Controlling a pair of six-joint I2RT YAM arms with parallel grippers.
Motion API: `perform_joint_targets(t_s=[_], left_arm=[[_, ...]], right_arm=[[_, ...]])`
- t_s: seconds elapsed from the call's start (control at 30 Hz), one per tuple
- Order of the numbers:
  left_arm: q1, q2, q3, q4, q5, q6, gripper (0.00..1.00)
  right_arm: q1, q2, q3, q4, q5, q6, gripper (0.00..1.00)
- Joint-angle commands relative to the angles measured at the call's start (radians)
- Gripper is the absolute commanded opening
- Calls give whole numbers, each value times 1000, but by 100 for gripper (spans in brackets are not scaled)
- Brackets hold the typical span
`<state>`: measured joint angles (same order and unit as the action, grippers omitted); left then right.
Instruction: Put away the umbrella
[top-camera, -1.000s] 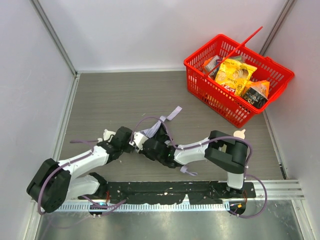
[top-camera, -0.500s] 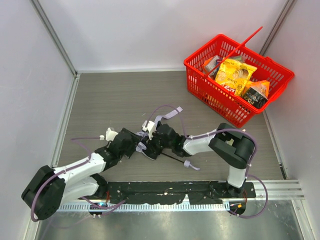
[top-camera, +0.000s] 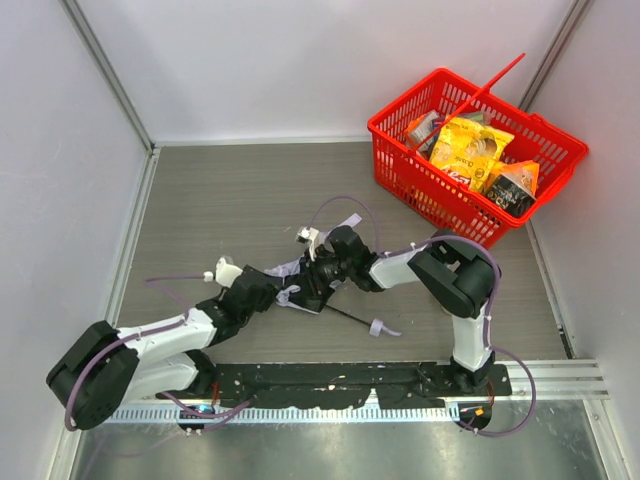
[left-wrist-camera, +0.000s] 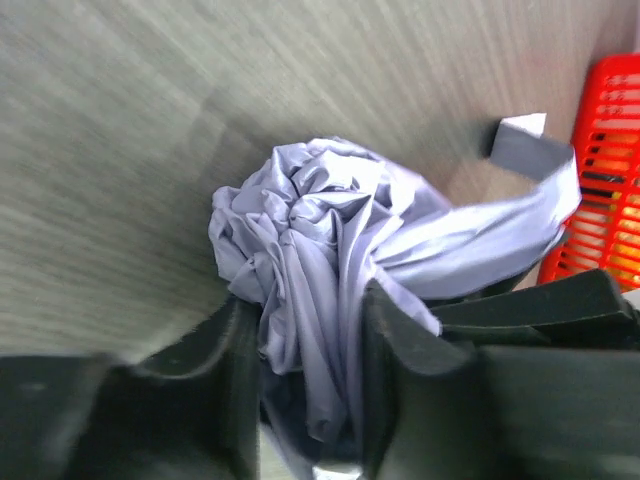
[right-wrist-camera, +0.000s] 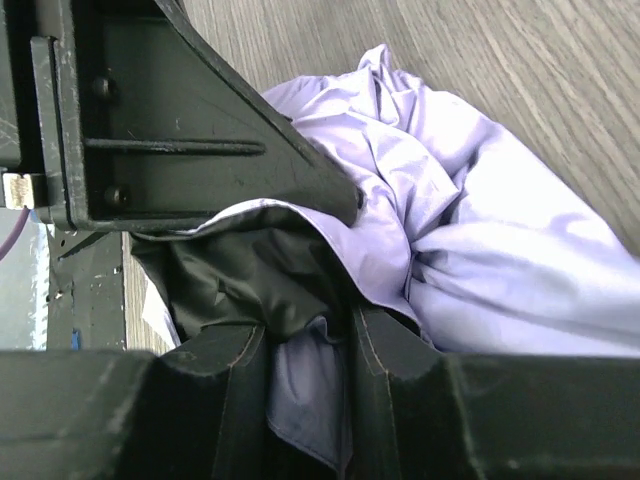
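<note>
**Both jaws clamped on the umbrella, just below mid-surface**

Top view: the grey wood-grain surface (top-camera: 220, 200) carries a red basket (top-camera: 420, 195) of packets (top-camera: 470, 150) at its 1 o'clock corner. My left arm (top-camera: 170, 335) and right arm (top-camera: 450, 280) reach in from 6 o'clock and meet just below the centre, well apart from the basket. There the umbrella (top-camera: 293, 270) lies as a crumpled lavender bundle on the surface. Its thin black shaft (top-camera: 345, 313) runs toward 4 o'clock to a small pale handle (top-camera: 378, 327), and a strap (top-camera: 347, 223) sticks out toward 1 o'clock.

Left wrist view: the left jaws stand partly parted, with a thick fold of the fabric (left-wrist-camera: 320, 230) pinched between them.

Right wrist view: the right jaws are narrowly parted, gripping a thinner fold of the same fabric.
</note>
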<state>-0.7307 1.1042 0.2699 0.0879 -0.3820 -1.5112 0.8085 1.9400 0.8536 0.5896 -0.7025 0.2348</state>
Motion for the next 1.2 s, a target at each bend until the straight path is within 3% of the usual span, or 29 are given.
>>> perform_joint_targets(t_s=[0.0, 0.13, 0.2, 0.3, 0.4, 0.47, 0.7, 0.9, 1.17], left_arm=[[-15, 85, -32, 44, -54, 97, 17], [-16, 117, -20, 49, -49, 114, 0], [-16, 129, -24, 50, -25, 89, 0], [-16, 126, -43, 53, 17, 40, 0], [-16, 106, -46, 3, 35, 0, 0], [-18, 91, -46, -26, 45, -21, 0], [-16, 49, -41, -116, 66, -73, 0], [-16, 46, -51, -128, 80, -112, 0], [-16, 82, 14, -217, 111, -149, 0]], right_arm=[[29, 65, 7, -231, -190, 14, 1], [27, 65, 24, -267, -209, 8, 1], [27, 54, 30, -293, -183, 8, 4], [27, -7, 38, -376, -12, 11, 25], [56, -125, 38, -456, 208, 15, 58], [93, -204, 35, -488, 365, 15, 68], [308, -423, -25, -493, 879, -121, 77], [360, -392, 16, -516, 948, -219, 77], [440, -204, 35, -455, 1089, -278, 77]])
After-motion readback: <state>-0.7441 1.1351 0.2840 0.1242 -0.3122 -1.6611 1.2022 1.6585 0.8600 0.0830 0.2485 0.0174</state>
